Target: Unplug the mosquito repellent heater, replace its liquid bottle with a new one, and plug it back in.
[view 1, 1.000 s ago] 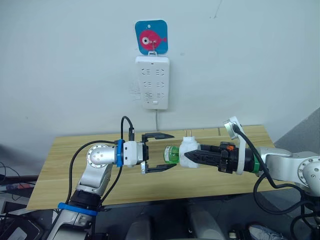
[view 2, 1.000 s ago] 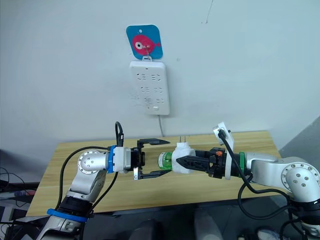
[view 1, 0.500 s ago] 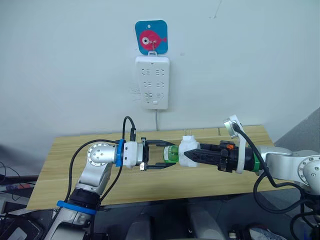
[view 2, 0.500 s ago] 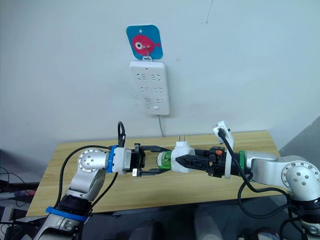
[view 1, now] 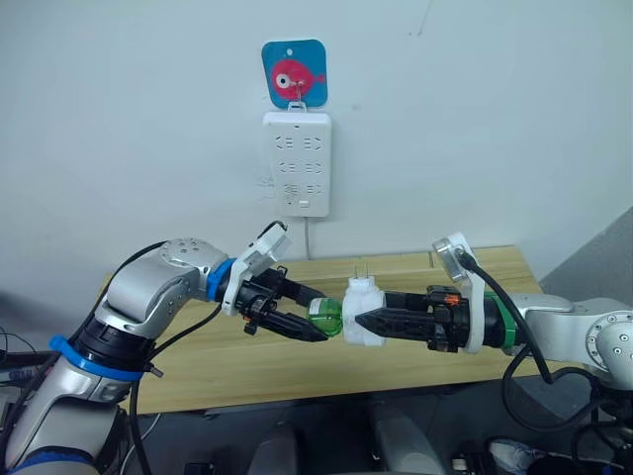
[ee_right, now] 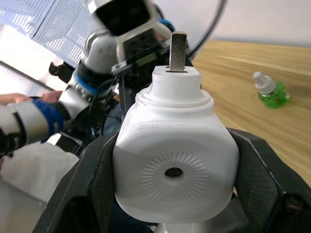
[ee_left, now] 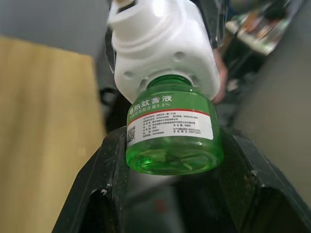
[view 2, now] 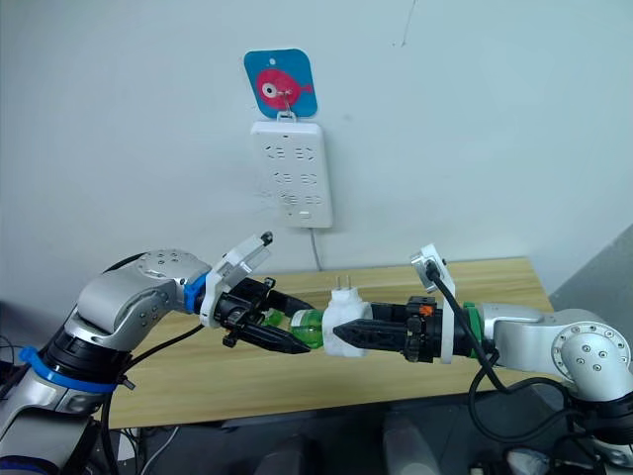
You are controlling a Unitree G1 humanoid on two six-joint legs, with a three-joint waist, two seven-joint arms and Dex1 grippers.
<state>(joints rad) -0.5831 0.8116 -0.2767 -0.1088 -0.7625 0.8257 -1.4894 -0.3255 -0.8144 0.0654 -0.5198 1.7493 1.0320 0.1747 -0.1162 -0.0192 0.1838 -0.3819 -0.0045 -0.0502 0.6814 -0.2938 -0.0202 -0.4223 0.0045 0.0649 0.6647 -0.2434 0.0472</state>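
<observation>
Green translucent plastic, its liquid bottle [ee_left: 172, 138] is clamped by the left gripper [view 1: 315, 327], while the mosquito repellent heater [view 1: 362, 312] is pinched at its sides by the right gripper [view 1: 368, 319], held mid-air above the table [view 1: 415, 351]. Both are judged light, rigid and smooth; slippage under twist is likely, so the bottle's labelled belly is best gripped. The new one [ee_right: 268, 91] stands on the table, left of its centre.

The green liquid bottle [ee_left: 173, 138] bears a white label reading Chinese characters and "0.8%".
</observation>
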